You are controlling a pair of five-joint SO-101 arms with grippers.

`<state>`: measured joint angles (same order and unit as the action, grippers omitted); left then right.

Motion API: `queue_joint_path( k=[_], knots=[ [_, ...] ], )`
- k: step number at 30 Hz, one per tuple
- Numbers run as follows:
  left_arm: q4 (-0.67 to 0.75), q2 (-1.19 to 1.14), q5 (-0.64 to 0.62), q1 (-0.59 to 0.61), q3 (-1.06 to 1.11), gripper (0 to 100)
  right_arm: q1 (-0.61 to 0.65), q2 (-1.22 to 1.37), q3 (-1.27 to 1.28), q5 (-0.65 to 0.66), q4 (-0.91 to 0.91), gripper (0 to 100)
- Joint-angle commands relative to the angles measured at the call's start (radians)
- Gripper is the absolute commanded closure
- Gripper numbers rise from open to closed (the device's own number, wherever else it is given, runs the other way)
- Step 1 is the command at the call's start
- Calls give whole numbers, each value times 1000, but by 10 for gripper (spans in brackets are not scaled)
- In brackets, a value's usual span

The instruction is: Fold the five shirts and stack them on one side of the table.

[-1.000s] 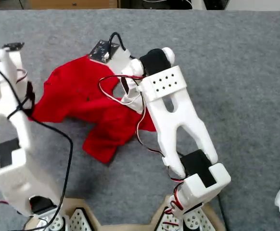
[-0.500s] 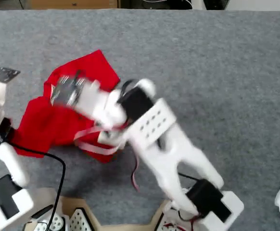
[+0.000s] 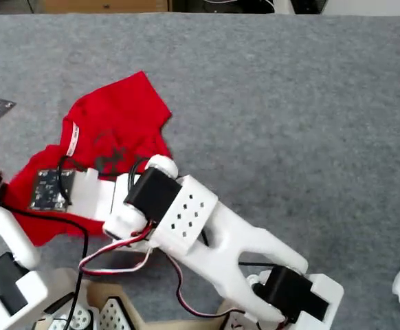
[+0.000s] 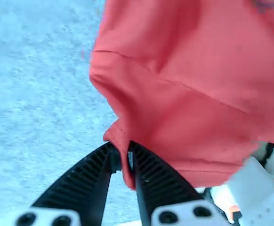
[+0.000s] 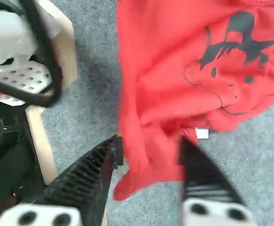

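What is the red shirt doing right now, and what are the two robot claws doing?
red shirt: rumpled on the grey table, picture side up, not folded neatly yet.
left gripper: shut, pinching the shirt's edge.
right gripper: open, with shirt cloth between its fingers.

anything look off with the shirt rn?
Yes: the red shirt is crumpled in a heap on the table, left side, not flat. The left pincer is shut on its hem; the right pincer is open around a loose fold.
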<state>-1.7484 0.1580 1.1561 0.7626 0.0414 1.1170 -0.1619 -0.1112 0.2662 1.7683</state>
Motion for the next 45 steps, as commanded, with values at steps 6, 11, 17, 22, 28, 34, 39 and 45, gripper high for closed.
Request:
queue_joint_path(
  k=[6,11,17,22,28,34,39,45],
  knots=[
    [-11,41,-3,3,-278,981,-50,-16,-271,-9,15,602],
    [-11,36,-126,-78,-463,981,-223,-7,-478,-9,6,602],
    [-6,28,-284,-315,-514,981,-542,-7,-479,-9,-98,602],
    [109,1,-511,-549,-512,981,-751,-13,-406,-2,-124,602],
    [198,-137,-786,-858,-514,981,-1043,-8,-358,-2,-121,602],
    [362,-338,-933,-1076,-523,981,-1322,-8,-280,112,-126,602],
    [497,-470,-1003,-1234,-523,980,-1431,-7,-274,147,-129,602],
    [505,-558,-1002,-1381,-525,881,-1445,-7,-272,147,-129,602]
  ],
)
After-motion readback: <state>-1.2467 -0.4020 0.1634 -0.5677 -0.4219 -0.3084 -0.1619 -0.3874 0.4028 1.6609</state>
